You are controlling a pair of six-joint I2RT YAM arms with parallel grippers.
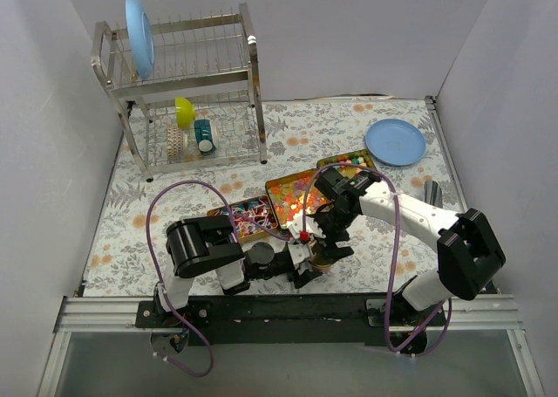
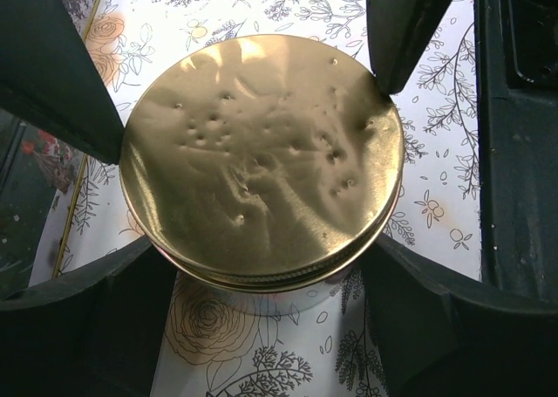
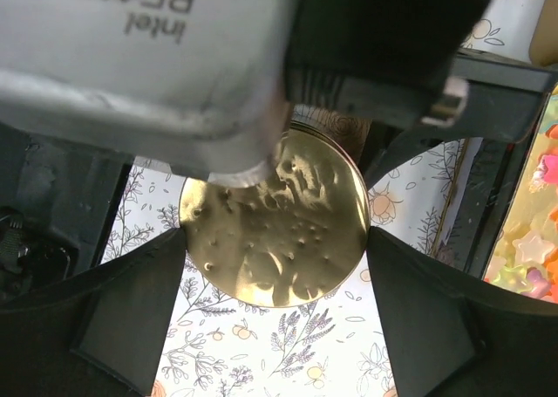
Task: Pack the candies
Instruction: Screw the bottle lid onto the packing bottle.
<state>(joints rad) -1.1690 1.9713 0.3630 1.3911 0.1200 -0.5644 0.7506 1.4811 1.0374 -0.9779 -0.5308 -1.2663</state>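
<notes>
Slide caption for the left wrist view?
Left gripper, jaws closed on a jar with a dented gold lid, over floral tablecloth.

Gold lid [image 3: 279, 240] between claw [image 3: 275, 262] fingers [image 3: 113, 318]

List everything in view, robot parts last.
candies: many, mixed bright colours, in the tins
tins: three, metallic, mid-table
jar: one, gold lid, near edge between both grippers
dish rack: one, silver, far left
plates: two, blue, one upright atop the dish rack, one flat far right
bowl: one, yellow, lower tier
cup: one, teal, beside the bowl
beige item: one, lower tier, unidentifiable
tablecloth: one, white floral
left gripper: one, black, closed on the jar's sides
right gripper: one, black, straddling the jar from above
</notes>
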